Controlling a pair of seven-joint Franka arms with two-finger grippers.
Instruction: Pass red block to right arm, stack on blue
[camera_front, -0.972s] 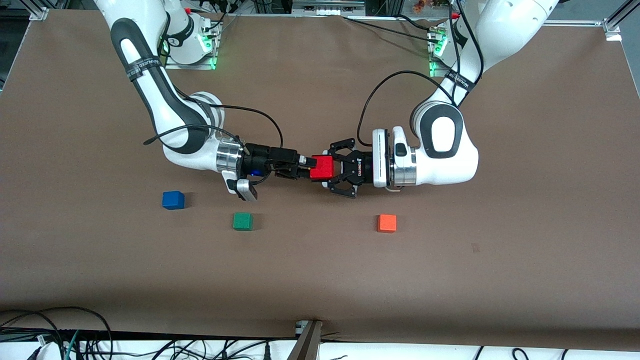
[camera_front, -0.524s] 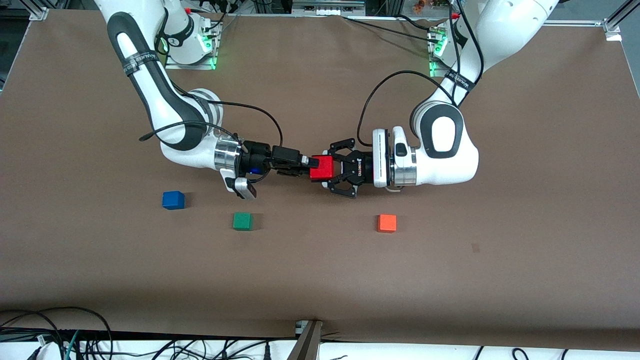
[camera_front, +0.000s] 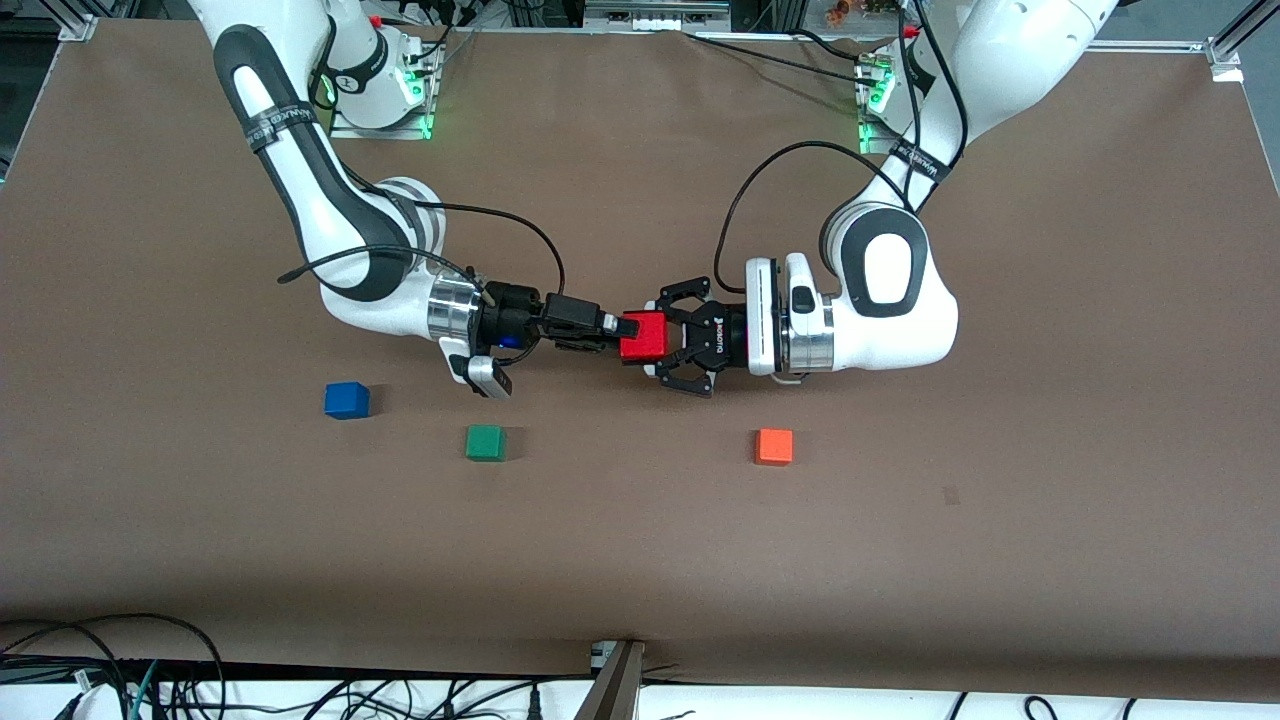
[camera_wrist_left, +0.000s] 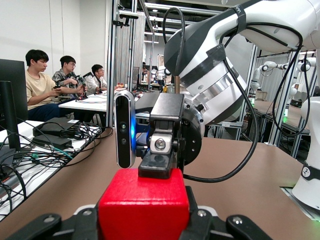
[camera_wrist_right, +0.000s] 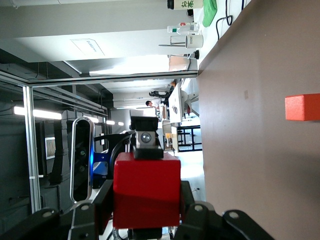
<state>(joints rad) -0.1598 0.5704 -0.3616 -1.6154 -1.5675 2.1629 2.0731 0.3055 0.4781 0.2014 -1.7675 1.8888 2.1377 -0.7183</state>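
Note:
The red block (camera_front: 645, 335) hangs above the middle of the table, gripped from both ends. My left gripper (camera_front: 649, 338), the wide claw, has its jaws against two sides of it; the left wrist view shows the block (camera_wrist_left: 145, 205) filling the gap in that gripper (camera_wrist_left: 145, 221). My right gripper (camera_front: 623, 329), slim and black, is shut on the block's end toward the right arm; in the right wrist view the block (camera_wrist_right: 146, 190) sits tight in the gripper (camera_wrist_right: 146, 212). The blue cube (camera_front: 346, 400) rests on the table toward the right arm's end.
A green cube (camera_front: 485, 442) lies beside the blue one, slightly nearer the front camera. An orange cube (camera_front: 773, 446) sits toward the left arm's end, also seen in the right wrist view (camera_wrist_right: 302, 107). Cables hang past the table's near edge.
My right gripper's fingers have closed onto the red block, and its wrist has shifted slightly toward its own end. The left arm and the block have barely moved.

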